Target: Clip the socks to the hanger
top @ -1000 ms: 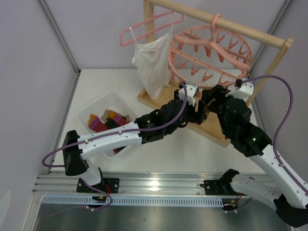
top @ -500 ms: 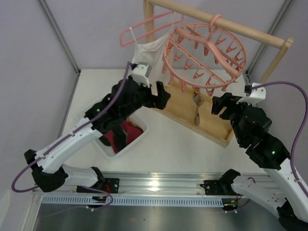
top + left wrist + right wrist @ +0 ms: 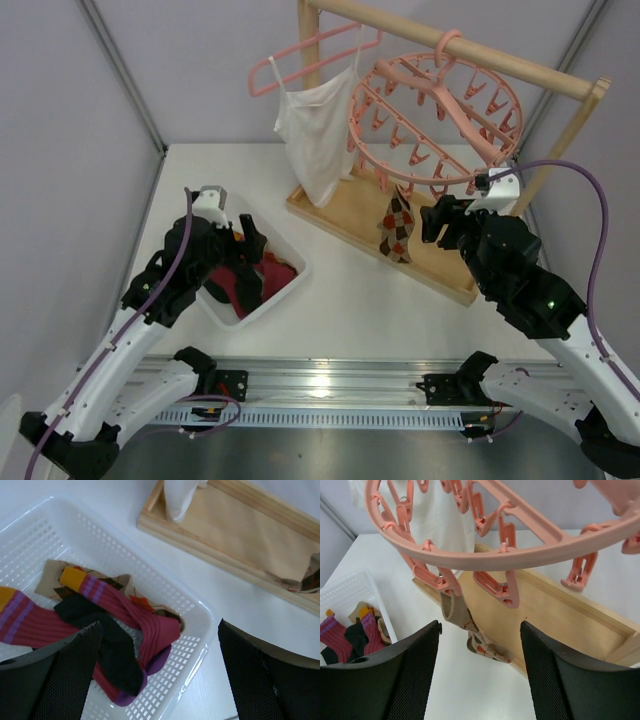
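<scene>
1 argyle sock point(image 3: 456, 611) — on pink hanger point(image 3: 520, 547)

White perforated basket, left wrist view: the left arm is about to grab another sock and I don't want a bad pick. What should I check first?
1. Jaws of the left gripper wide open above the white perforated plastic basket: ok.
2. The maroon ribbed fabric sock and black sock lie in the basket: ok.
3. One sock liftable alone: cannot tell; they overlap.
4. The tan argyle sock hangs clipped to the round pink plastic drying hanger: ok.
5. An empty pink clip is available: ok.
6. The right gripper is open, holding nothing: ok.
</scene>
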Action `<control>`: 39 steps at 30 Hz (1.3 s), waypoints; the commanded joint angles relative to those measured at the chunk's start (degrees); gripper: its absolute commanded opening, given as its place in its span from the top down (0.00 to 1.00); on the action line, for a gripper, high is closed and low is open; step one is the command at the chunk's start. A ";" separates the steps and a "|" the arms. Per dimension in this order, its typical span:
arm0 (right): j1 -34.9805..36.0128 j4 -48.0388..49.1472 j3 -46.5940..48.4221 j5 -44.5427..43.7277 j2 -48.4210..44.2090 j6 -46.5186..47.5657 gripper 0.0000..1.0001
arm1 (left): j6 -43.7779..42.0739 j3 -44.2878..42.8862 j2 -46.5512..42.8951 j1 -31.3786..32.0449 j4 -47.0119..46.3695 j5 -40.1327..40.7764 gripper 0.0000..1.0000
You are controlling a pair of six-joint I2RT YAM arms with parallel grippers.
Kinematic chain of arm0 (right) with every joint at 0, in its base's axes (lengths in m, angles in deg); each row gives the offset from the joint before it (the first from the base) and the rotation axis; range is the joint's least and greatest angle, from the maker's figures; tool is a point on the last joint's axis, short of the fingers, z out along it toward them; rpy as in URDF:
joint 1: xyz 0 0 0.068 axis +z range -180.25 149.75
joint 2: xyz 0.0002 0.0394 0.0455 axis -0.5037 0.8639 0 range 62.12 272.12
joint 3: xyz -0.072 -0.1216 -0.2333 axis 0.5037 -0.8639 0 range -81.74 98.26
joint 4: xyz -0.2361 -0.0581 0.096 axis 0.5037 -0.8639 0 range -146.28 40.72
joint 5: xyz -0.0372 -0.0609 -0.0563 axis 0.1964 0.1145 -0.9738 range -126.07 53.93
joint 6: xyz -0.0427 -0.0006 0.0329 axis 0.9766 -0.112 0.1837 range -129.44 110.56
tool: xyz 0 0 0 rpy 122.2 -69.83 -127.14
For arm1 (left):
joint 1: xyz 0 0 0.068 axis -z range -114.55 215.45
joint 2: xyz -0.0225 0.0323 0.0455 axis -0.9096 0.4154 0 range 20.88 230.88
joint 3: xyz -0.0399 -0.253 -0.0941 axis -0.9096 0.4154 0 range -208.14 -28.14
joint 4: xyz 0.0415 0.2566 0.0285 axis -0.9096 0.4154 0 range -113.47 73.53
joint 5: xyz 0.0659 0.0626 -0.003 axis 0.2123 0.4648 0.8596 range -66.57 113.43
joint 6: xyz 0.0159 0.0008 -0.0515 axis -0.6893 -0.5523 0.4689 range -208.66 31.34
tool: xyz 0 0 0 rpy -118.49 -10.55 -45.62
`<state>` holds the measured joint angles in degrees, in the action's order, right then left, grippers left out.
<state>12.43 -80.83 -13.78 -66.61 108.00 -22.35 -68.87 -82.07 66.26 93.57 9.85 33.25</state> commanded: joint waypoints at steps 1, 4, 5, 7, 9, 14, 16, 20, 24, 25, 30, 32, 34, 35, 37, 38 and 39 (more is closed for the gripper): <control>2.06 3.51 1.29 -1.27 1.22 1.22 0.32 | -1.95 3.73 -2.23 -2.63 -3.87 -2.27 0.01; 4.69 4.04 2.08 -3.11 3.41 1.22 0.34 | -1.86 3.66 -2.67 -4.47 -2.12 -2.09 0.01; 6.00 5.00 2.08 -3.55 3.77 1.48 0.34 | -1.95 3.83 -2.85 -4.65 -2.21 -1.92 0.00; 6.80 6.06 2.43 -4.43 4.82 1.83 0.35 | -1.69 3.92 -3.55 -5.88 -2.65 -2.61 0.00; 7.07 6.24 3.22 -4.44 6.40 1.57 0.37 | -1.51 4.27 -3.81 -6.84 -2.82 -3.67 0.01; 7.07 7.64 4.28 -4.79 8.25 1.57 0.37 | -1.07 4.10 -3.55 -7.90 -2.56 -4.99 0.00; 6.98 7.91 4.54 -5.22 9.30 1.66 0.37 | -0.98 4.10 -3.64 -8.17 -2.56 -5.08 0.00; 5.49 7.82 5.33 -6.63 10.62 1.74 0.37 | -1.07 4.36 -4.16 -8.52 -2.73 -5.17 0.01; 1.45 8.44 5.16 -4.36 10.63 1.22 0.39 | -1.07 4.27 -4.34 -8.69 -2.65 -5.17 0.01; -0.38 8.26 5.16 -3.83 10.71 1.22 0.39 | -0.98 4.45 -4.34 -8.70 -2.65 -5.17 0.01; -5.31 7.65 4.99 -2.15 10.10 1.57 0.40 | -0.98 4.54 -4.43 -9.05 -2.65 -5.43 0.00; -8.20 7.56 4.72 -1.19 9.83 1.83 0.40 | -0.90 4.45 -4.43 -9.22 -2.65 -5.61 0.01; -10.23 7.82 4.55 0.39 9.57 2.44 0.40 | -0.89 4.45 -4.43 -9.31 -2.73 -5.78 0.01; -12.25 7.99 4.46 0.75 9.66 2.62 0.40 | -0.89 4.36 -4.43 -9.40 -2.82 -5.78 0.00; -14.10 7.91 4.37 1.97 10.01 2.71 0.41 | -0.81 4.54 -4.34 -9.49 -2.82 -5.96 0.01; -14.98 7.91 4.37 2.50 10.10 2.54 0.41 | -0.81 4.54 -4.25 -9.49 -2.82 -5.96 0.01; -16.56 7.73 4.37 2.86 10.18 2.27 0.41 | -0.81 4.54 -4.34 -9.57 -2.82 -6.04 0.00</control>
<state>-1.14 -75.39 -10.87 -65.61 118.69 -20.31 -69.64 -77.88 62.44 84.85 8.58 28.66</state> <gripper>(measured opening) 0.596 0.994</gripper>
